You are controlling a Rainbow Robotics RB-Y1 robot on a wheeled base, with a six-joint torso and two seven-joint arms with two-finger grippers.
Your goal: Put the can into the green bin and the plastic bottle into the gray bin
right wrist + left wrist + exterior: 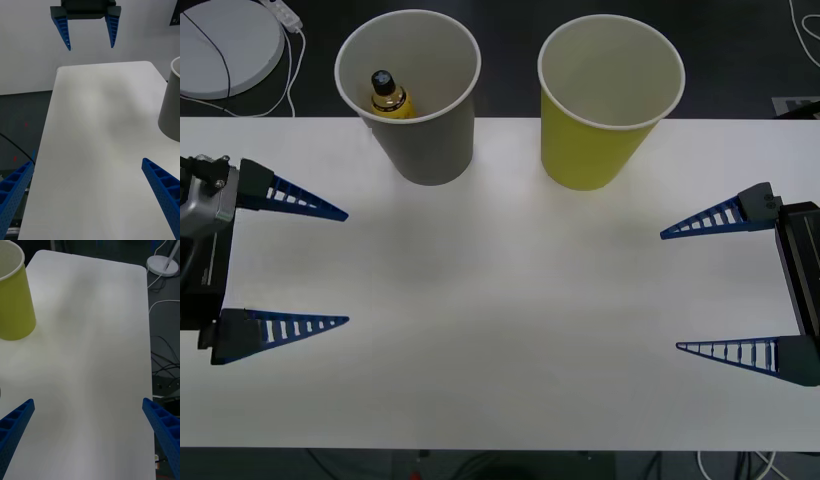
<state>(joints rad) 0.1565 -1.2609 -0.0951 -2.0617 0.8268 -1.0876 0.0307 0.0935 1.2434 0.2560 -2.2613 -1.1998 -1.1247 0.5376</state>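
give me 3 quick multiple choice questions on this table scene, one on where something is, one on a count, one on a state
1. Where is the plastic bottle?
A. inside the gray bin
B. inside the green bin
C. lying on the table

2. How many bins stand on the table?
A. one
B. two
C. three

3. How are the left gripper and right gripper set?
A. both shut
B. one shut on the bottle
C. both open, holding nothing

Answers: 1 A, its black cap shows inside the gray bin. 2 B, one gray and one green. 3 C, each pair of blue fingers is spread wide over bare table.
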